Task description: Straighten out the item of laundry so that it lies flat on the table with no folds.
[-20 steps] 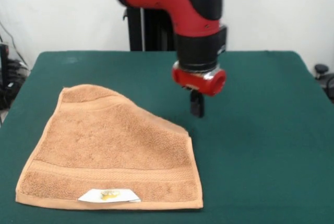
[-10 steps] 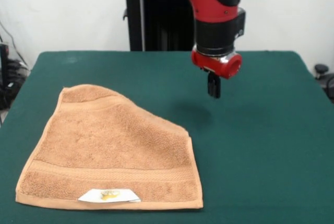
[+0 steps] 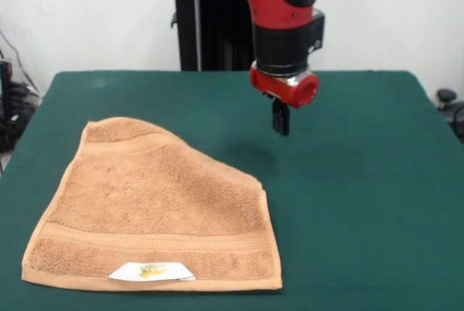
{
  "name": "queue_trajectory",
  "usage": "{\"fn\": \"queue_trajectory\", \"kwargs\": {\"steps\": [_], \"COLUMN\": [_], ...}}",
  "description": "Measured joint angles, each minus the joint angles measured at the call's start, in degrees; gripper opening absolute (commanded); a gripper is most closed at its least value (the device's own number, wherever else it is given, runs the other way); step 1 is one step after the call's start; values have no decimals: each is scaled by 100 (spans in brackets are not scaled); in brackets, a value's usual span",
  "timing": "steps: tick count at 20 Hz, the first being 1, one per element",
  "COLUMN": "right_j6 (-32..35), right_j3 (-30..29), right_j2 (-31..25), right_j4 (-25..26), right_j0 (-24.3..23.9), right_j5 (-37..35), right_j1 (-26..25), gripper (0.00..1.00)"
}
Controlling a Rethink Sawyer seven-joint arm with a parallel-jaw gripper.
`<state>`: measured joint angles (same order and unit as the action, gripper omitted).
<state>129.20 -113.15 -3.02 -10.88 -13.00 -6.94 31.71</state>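
Observation:
The item of laundry [image 3: 156, 202], an orange-tan terry towel, lies on the left half of the table [image 3: 362, 202], a dark green surface. Its near edge is straight and carries a white label with a yellow mark [image 3: 151, 272]. Its far right corner is folded in, so that side runs as a slanted edge from the far left corner down to the right side. My gripper [image 3: 280, 128] hangs in the air beyond the towel's right corner, above bare green cloth. It looks shut, holds nothing and is apart from the towel.
The arm's red and black wrist [image 3: 284, 57] comes down over the table's far middle. Cables [image 3: 11, 101] hang off the left edge and a black knob [image 3: 446, 97] stands off the right edge. Green cloth stretches wide to the right of the towel.
My gripper went nearly level from beside the towel's folded corner toward the table's far side and moved right, then drifted a little back to the left. The towel has not moved.

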Motion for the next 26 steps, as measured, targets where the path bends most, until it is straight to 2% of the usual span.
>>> {"fn": "queue_trajectory", "kwargs": {"steps": [12, 26], "right_j6": [0, 0], "right_j3": [243, 1324], "right_j2": [279, 345], "right_j4": [5, 80], "right_j0": [10, -222], "right_j5": [-389, -508], "right_j1": [433, 19], "gripper": [0, 0]}}
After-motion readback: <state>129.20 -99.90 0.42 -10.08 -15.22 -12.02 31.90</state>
